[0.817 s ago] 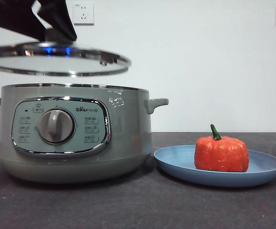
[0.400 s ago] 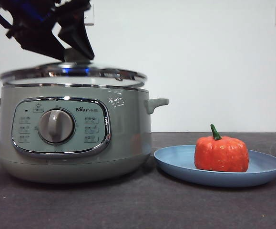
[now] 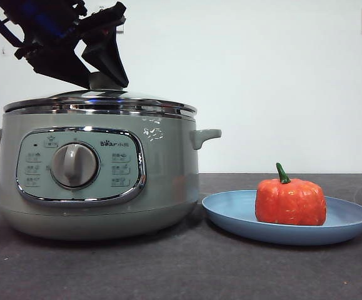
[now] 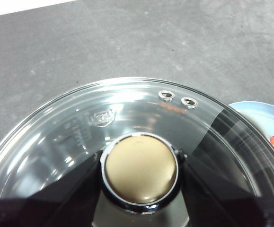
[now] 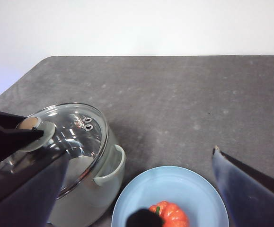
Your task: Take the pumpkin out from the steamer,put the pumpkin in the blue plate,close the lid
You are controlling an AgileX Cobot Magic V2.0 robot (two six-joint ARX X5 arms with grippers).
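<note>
Front view is low and level; both wrist views look down, sharing the lid.

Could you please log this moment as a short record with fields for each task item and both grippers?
pumpkin: upright in the blue plate, stem up
blue plate: on the table, beside the steamer
steamer: on the table, covered by the lid
lid: seated on the steamer's rim
left gripper: jaws on either side of the lid's knob, gripping it
right gripper: open, above the plate and pumpkin, holding nothing
remaining step: release the knob
</note>
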